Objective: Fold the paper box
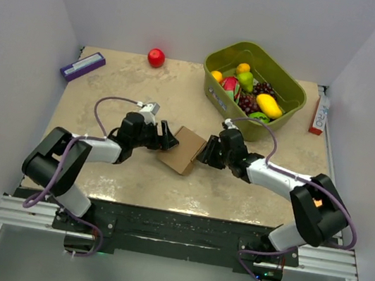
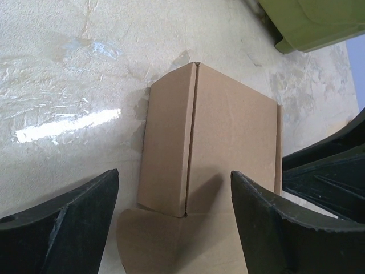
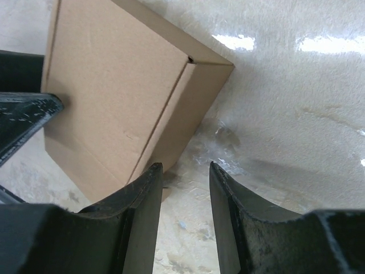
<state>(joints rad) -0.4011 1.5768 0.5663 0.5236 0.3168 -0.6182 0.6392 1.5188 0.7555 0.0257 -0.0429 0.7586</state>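
Resting near the middle of the tabletop [image 1: 108,99], the box [image 1: 182,149] is seen between the two end effectors, partly folded into a low block with a seam running across its top. The left end effector [image 1: 166,137] is set at the box's left side and is released: in its wrist view the fingers [image 2: 74,222] are spread wide, the box lies just ahead of them, and one rounded flap [image 2: 154,242] sticks out from it, raised off the tabletop, between them. The right end effector [image 1: 208,151] is placed at the box's right side. Its fingers [image 3: 239,222] are parted by only a narrow gap in which nothing is held, and a lower corner of the box is seen just beside one of them. Whether either end effector touches the cardboard cannot be told. A green bin [image 1: 291,91] of fruit is set at the far right, a red ball [image 1: 156,57] at the far edge, a purple-and-white pack [image 1: 83,65] at the far left, and a red-and-white pack [image 1: 319,113] against the right wall.
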